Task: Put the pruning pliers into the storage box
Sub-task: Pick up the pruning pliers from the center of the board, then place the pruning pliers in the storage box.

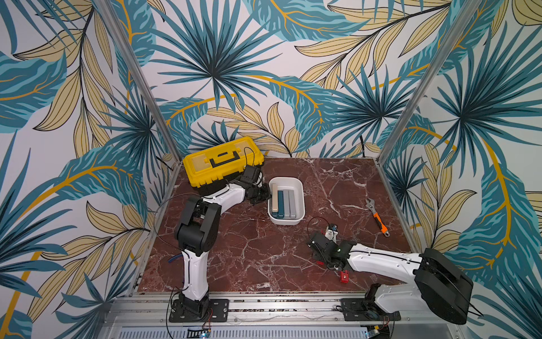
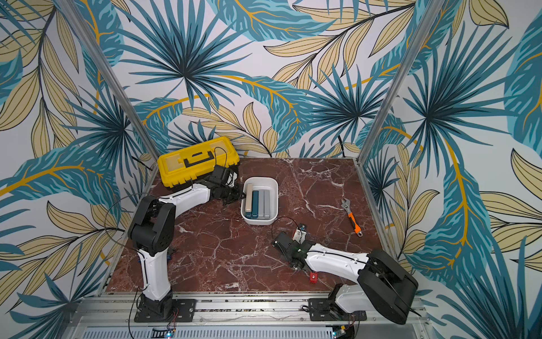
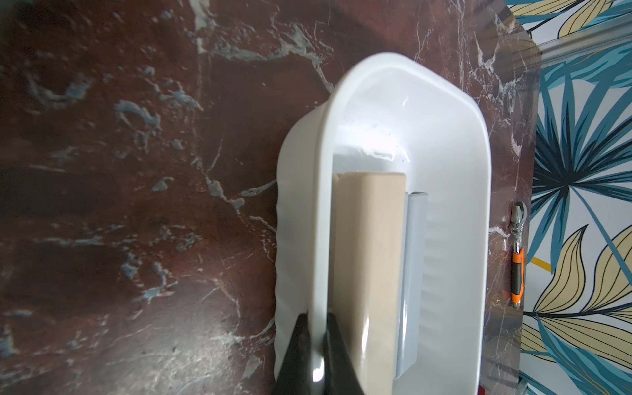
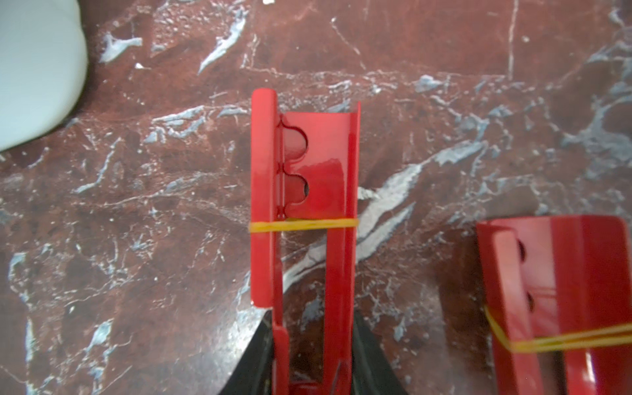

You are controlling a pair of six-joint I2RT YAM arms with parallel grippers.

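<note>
Beige, teal, grey pliers are lying in storage box, left tool pinching its rim; right tool is clamping red pliers, second red pliers waiting beside it.

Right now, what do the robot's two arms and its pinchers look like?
The left arm and right arm both have smooth white shells joined by chunky black joints. They are bolted to black base plates. Thin black cables loop off them. The left gripper and right gripper have black wedge-shaped fingers. A tiny green light glows on the right arm.
</note>
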